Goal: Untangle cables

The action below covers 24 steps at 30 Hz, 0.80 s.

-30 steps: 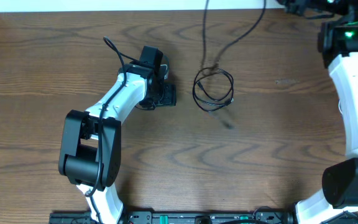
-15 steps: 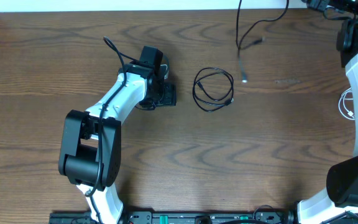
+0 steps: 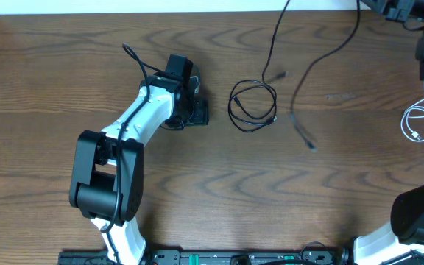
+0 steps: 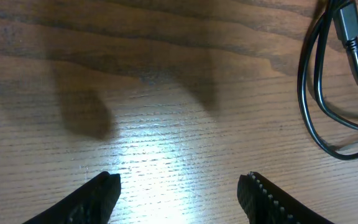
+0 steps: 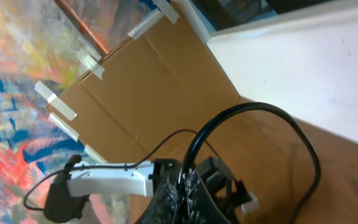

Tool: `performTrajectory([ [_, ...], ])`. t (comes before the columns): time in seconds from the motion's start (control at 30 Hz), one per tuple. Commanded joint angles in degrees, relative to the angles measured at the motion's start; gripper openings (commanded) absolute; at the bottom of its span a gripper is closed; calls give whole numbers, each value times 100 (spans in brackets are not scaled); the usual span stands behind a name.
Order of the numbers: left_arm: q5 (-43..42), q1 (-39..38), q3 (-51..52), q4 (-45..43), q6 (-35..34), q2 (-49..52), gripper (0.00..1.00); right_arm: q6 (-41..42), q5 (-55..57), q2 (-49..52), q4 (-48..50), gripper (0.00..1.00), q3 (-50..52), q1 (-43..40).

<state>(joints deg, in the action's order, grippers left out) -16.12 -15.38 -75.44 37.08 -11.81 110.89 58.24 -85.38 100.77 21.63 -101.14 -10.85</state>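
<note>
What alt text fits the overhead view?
The right gripper, top right, holds up a long black cable whose ends dangle over the table. A coiled black cable lies centre, beside the open left gripper; a white cable at right.

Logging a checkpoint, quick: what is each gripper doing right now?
Left gripper: open, holding nothing.
Right gripper: closed on a thin black flexible cable.

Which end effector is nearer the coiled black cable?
Left. Left end effector sits open just beside the coiled black cable, not touching; right end effector is off at the far corner, shut on a second black cable.
</note>
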Motion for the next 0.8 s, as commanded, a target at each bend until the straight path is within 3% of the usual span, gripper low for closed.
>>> performTrajectory([
  [0.0, 70, 20, 22, 15, -15, 76, 66, 20, -160, -37, -188, 1, -42, -162],
  [0.33, 72, 20, 22, 15, -15, 76, 66, -407, -160, -37, -1241, 1, -33, -391],
  [0.77, 72, 20, 22, 15, -13, 76, 66, -409, -105, -39, -1681, 2, -33, -802],
])
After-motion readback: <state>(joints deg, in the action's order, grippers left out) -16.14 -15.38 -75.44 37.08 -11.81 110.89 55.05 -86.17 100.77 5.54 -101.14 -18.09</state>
